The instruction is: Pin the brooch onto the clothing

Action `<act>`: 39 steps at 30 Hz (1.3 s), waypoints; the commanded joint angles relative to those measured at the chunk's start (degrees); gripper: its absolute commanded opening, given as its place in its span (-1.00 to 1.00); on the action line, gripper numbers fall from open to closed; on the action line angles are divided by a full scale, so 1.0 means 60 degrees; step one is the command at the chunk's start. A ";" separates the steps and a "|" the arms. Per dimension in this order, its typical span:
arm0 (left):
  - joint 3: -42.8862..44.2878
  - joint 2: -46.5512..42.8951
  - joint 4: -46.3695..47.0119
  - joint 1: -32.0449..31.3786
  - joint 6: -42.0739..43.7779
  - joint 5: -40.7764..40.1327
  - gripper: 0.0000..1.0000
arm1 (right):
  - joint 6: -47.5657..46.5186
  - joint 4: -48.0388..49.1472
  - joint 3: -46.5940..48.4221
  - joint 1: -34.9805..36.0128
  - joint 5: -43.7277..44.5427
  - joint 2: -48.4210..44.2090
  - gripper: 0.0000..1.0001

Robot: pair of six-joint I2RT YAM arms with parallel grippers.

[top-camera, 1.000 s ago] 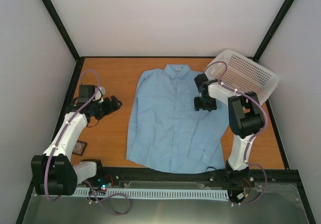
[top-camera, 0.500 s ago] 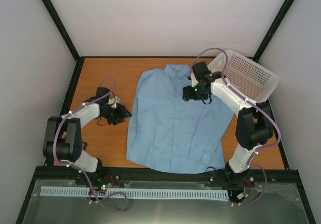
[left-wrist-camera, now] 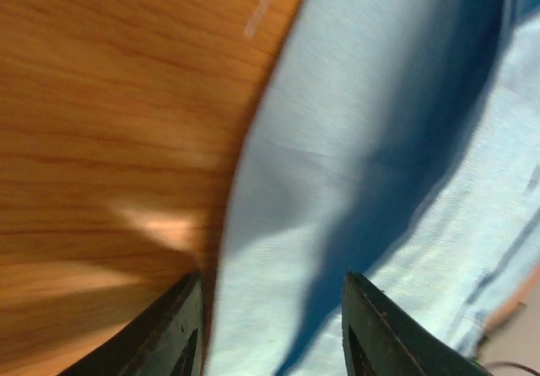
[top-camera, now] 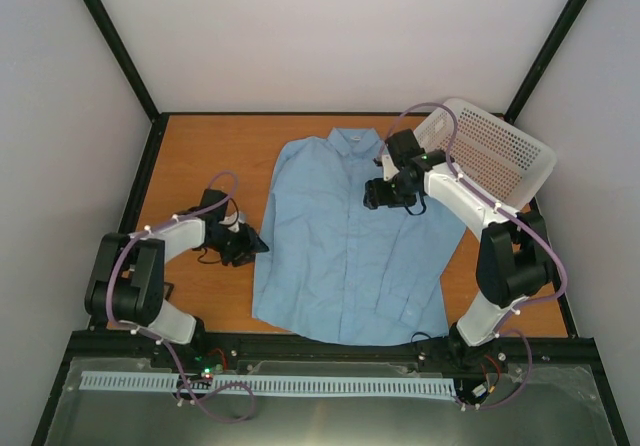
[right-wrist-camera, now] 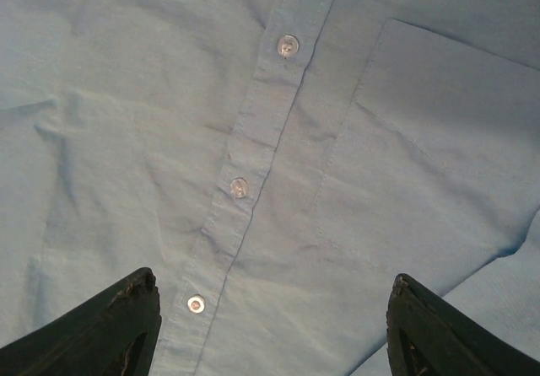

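Table's (top-camera: 200,146) shirt (top-camera: 340,256) lies beneath released right pincer (right-wrist-camera: 272,279), its edge at released left pincer (left-wrist-camera: 272,280).

Over the last second I have swung my left gripper (top-camera: 252,247) away from the left edge of the table (top-camera: 200,146), nearer its front edge, up to the sleeve of the shirt (top-camera: 330,256), and carried my right gripper (top-camera: 374,198) away from the right edge to above the button placket (right-wrist-camera: 253,153).

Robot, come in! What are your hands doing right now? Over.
Left gripper open, at the edge of the shirt. Right gripper open, over the buttons. Brooch not in sight. Nothing lying on the shirt.
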 commanded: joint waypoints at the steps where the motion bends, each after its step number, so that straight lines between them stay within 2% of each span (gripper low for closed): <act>1: -0.0187 0.0354 0.0558 0.0003 -0.0097 0.1485 -0.15 | -0.0314 0.0141 -0.0007 -0.0071 -0.0276 -0.0008 0.43; 4: -0.0247 0.0244 0.0317 0.0005 -0.0301 0.1188 -0.40 | -0.0443 0.0113 0.0111 -0.0067 -0.0310 0.0177 0.43; 7: -0.0238 0.0020 -0.0020 0.0005 -0.0360 0.0325 -0.81 | -0.0450 0.0123 0.0173 -0.0081 -0.0467 0.0258 0.43; 9: 0.0065 -0.0363 -0.0426 0.0005 -0.0382 -0.0276 -0.97 | -0.0408 0.0139 0.0157 -0.0081 -0.0599 0.0249 0.43; 15: 0.1741 -0.1981 -0.2499 0.0005 -0.1014 -0.3227 -0.98 | -0.0153 0.0318 -0.0233 -0.0082 -0.0695 0.0175 0.43; 17: 0.2208 -0.2347 -0.2848 0.0005 -0.1021 -0.3738 -0.99 | -0.0029 0.0424 -0.0439 -0.0096 -0.0817 0.0210 0.43; 28: 0.4719 -0.2073 -0.4979 0.0139 -0.0769 -0.6474 -0.99 | 0.0373 0.0515 -0.0668 -0.0147 -0.1003 0.0320 0.44; 35: 0.6263 -0.1929 -0.4812 0.0373 -0.0145 -0.6812 -0.99 | 0.0421 0.0439 -0.0667 -0.0142 -0.1097 0.0350 0.44; 37: 0.6195 -0.2003 -0.4865 0.0617 -0.0361 -0.6326 -0.99 | 0.0395 0.0400 -0.0609 -0.0140 -0.1112 0.0355 0.44; 39: 0.5586 -0.2096 -0.4617 0.1120 -0.0503 -0.5119 -0.98 | 0.0377 0.0348 -0.0574 -0.0142 -0.1071 0.0372 0.44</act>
